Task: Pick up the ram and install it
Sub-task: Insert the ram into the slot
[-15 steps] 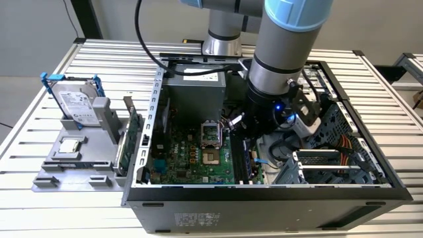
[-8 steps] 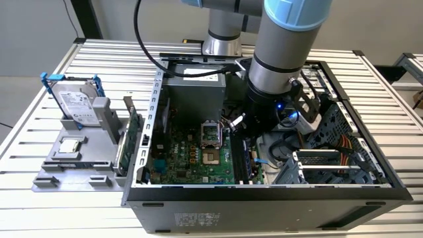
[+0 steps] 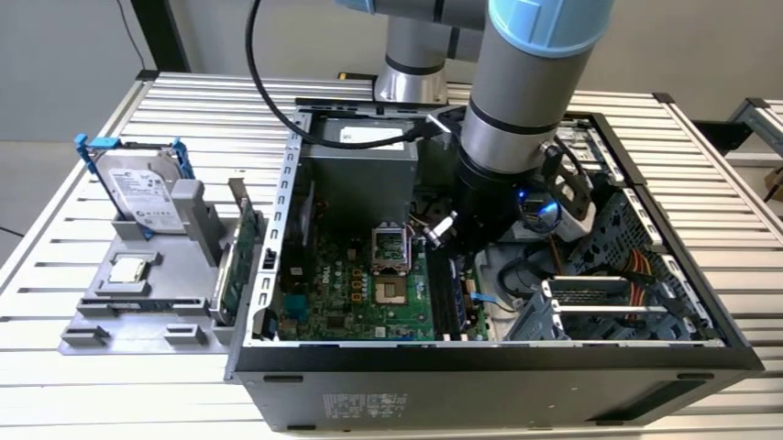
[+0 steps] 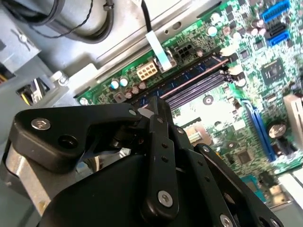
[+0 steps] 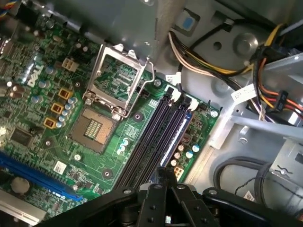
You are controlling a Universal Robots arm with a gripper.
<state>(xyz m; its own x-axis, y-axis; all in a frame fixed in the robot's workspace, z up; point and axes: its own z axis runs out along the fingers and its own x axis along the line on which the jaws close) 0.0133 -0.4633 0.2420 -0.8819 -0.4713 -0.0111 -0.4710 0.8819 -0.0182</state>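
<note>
The ram [image 5: 176, 138] is a thin blue stick standing on edge in the outermost memory slot of the green motherboard [image 3: 348, 298], beside empty black slots [image 5: 149, 142]. In the second wrist view the ram [image 4: 187, 81] runs away from my fingertips along the slot. My gripper [image 3: 438, 235] hangs inside the open computer case, low over the slots. Its black fingers [image 5: 152, 196] are shut together in both wrist views. The gripper [image 5: 163, 176] sits over the near end of the stick; I cannot tell whether it touches. The gripper [image 4: 154, 108] has nothing between its tips.
The open CPU socket [image 5: 94, 127] lies beside the slots. Cable bundles [image 5: 203, 61] and a drive cage [image 3: 612, 312] crowd the case's other side. On the exterior view's left, a grey holder [image 3: 135, 316] carries a hard drive in a blue frame [image 3: 141, 188] and a green card [image 3: 245, 240].
</note>
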